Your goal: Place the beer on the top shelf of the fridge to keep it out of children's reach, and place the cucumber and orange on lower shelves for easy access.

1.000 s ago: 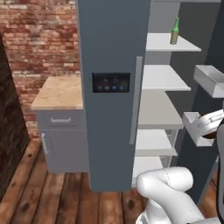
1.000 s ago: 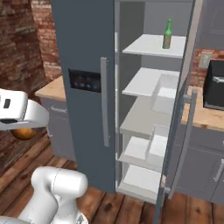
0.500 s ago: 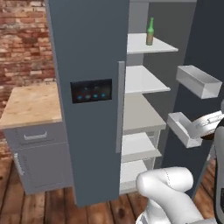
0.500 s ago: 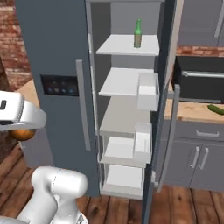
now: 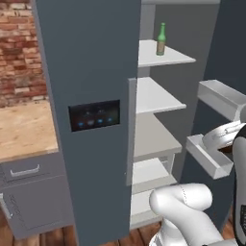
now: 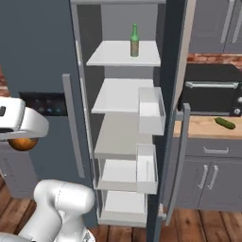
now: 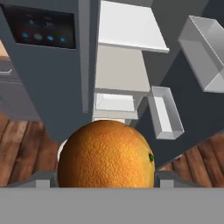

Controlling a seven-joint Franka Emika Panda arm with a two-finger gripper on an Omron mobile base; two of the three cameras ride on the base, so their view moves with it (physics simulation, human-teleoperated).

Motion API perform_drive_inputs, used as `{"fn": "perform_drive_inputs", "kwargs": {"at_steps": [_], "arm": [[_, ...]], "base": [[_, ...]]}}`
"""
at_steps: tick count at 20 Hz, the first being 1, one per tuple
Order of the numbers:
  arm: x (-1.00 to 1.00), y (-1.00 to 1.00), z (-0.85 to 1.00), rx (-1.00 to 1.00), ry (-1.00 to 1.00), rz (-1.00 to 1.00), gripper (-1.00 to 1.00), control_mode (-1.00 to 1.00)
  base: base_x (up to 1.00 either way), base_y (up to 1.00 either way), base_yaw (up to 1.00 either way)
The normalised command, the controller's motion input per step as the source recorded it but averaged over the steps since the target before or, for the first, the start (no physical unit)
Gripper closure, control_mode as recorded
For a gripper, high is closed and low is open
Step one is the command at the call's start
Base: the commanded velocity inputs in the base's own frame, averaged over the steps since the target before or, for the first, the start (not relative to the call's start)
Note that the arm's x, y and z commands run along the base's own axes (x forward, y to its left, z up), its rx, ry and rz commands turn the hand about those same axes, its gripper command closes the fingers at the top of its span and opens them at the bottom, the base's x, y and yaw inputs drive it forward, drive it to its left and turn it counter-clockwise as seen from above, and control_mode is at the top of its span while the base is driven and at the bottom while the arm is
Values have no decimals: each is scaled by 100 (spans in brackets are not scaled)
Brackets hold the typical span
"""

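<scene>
Brick wall (image 5: 19, 53) at far left, rough red; pale wood counter (image 5: 24, 127) below it over grey drawers. The fridge (image 5: 86, 62) is a flat slate slab with a black touch panel (image 5: 94, 115) lit blue and a grey bar handle (image 5: 131, 129). Its door stands open onto smooth pale slab shelves. The beer (image 6: 134, 40), slim green glass with an olive label, stands upright on the top shelf (image 6: 118, 54). The lower shelves (image 6: 116, 97) are bare slabs. Right of the door, a black oven (image 6: 210, 92) sits on the counter, and the cucumber (image 6: 225, 123), dark green and oblong, lies in front of it.

My base has swung since a second ago: the fridge looms larger and the brick wall takes up less of the left base view.

My gripper (image 7: 106, 177) is clamped on the orange (image 7: 106, 154), round, pebbled, with a green stem spot, in front of the open fridge.
</scene>
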Motion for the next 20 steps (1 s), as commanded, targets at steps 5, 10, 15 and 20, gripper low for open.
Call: {"fn": "perform_drive_inputs", "kwargs": {"at_steps": [5,10,15,20], "arm": [[0,0,0,0,0,0,100,100],[0,0,0,0,0,0,100,100],[0,0,0,0,0,0,100,100],[0,0,0,0,0,0,100,100]], "base": [[32,0,-15],[38,0,-16],[44,0,-15],[40,0,-15]]}}
